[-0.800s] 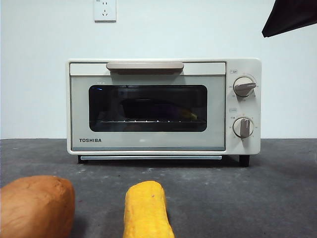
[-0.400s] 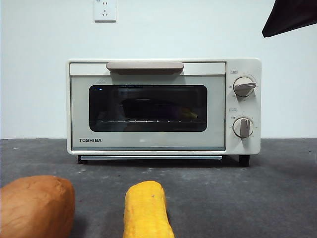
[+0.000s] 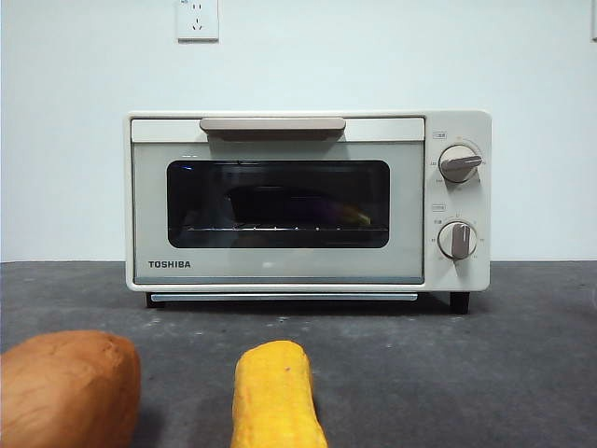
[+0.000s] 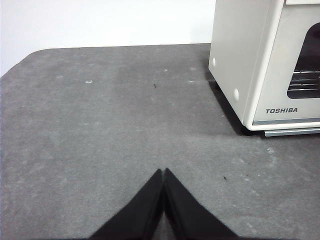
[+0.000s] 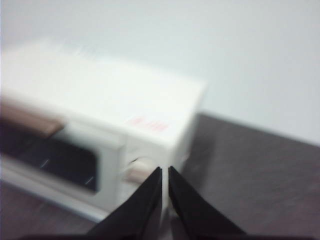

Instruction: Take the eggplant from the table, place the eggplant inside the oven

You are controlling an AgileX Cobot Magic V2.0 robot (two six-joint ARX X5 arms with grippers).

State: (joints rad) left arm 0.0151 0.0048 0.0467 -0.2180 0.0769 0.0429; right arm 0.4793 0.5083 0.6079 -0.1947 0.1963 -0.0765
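The eggplant (image 3: 298,207), glossy, likely slippery and best held mid-body, lies behind the oven (image 3: 308,201) door, while both grippers' fingers are pressed together, empty.

I see the oven (image 3: 280,271) w/ smooth cream body, glossy dark glass door; table (image 3: 485,373) matt speckled grey; corn cob (image 3: 276,397) bumpy; sweet potato (image 3: 67,387) dull-skinned.

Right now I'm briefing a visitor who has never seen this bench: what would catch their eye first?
The oven in the middle of the table, its door shut, with the dark eggplant on the rack behind the glass. Next, the corn and sweet potato lying close in front.
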